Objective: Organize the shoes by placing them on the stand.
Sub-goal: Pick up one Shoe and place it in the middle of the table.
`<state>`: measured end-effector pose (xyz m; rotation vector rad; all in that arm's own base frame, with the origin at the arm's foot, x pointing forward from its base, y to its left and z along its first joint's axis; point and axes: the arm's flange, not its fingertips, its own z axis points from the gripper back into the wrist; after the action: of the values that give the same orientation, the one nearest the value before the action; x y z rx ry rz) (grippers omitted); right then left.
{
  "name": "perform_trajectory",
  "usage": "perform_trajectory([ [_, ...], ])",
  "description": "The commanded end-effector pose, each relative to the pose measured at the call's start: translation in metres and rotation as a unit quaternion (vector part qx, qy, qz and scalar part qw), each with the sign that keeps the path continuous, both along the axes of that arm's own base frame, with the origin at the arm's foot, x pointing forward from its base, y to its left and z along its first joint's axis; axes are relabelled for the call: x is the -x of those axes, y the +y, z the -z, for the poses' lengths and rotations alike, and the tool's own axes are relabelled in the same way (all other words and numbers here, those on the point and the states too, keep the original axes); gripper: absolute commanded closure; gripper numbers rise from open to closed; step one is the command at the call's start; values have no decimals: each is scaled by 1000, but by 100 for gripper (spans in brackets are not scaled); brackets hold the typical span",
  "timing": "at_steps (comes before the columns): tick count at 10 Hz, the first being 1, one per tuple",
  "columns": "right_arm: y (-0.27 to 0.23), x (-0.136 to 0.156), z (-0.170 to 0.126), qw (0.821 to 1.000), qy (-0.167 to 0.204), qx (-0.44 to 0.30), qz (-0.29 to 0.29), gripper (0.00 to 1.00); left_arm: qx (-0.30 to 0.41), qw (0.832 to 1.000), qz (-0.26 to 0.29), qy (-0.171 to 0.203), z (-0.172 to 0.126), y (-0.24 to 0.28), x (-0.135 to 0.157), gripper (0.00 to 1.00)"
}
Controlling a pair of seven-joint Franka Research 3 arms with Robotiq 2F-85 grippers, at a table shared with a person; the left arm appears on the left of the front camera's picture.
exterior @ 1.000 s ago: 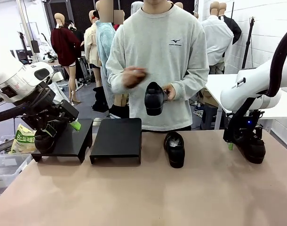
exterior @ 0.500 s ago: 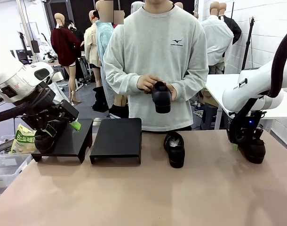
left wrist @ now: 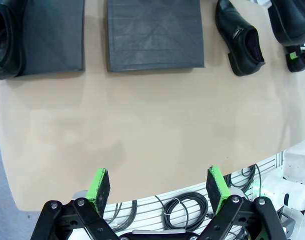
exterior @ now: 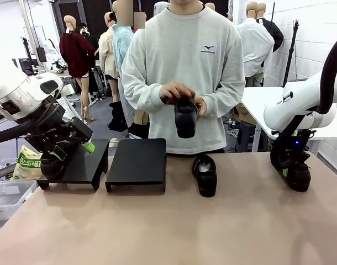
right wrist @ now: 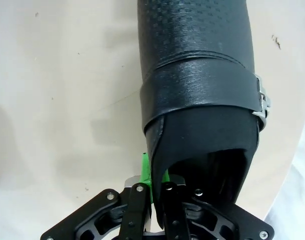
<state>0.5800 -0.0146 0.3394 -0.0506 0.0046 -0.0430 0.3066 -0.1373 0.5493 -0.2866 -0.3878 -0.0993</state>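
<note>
Several black glossy shoes are in view. One shoe (exterior: 51, 164) rests on the left part of the black stand (exterior: 83, 168), well ahead and to the left of my open, empty left gripper (exterior: 73, 150). In the left wrist view the left gripper (left wrist: 157, 184) looks down on the table from high up. A second shoe (exterior: 205, 174) lies on the table beside the stand's right part (exterior: 136, 163). At the table's right end my right gripper (exterior: 287, 171) is shut on the side wall of a third shoe (right wrist: 197, 75), near its heel opening. The person holds another shoe (exterior: 185, 117) in both hands.
The person stands at the far edge behind the middle of the table. A clear bin (exterior: 5, 199) and a snack bag (exterior: 27, 163) sit off the table's left end. The near half of the tan table (exterior: 168, 232) is bare.
My right gripper has closed on the shoe's side wall and shifted slightly right. The person has brought a second hand to the held shoe and turned it. The left arm is still.
</note>
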Motion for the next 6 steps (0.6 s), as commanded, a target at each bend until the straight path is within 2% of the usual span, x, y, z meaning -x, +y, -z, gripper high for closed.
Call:
perform_trajectory([
  [1,4,1,7,1000,-6,15,8,100,7,1000,3,2,0,0,0,0],
  [2,3,0,6,1000,-2,11,11,100,7,1000,3,2,0,0,0,0],
  [3,3,0,0,999,18,-3,45,100,7,1000,3,2,0,0,0,0],
  [4,7,6,-15,996,18,-7,87,100,7,1000,3,2,0,0,0,0],
  [6,25,35,-63,992,-15,-28,124,100,7,1000,3,2,0,0,0,0],
])
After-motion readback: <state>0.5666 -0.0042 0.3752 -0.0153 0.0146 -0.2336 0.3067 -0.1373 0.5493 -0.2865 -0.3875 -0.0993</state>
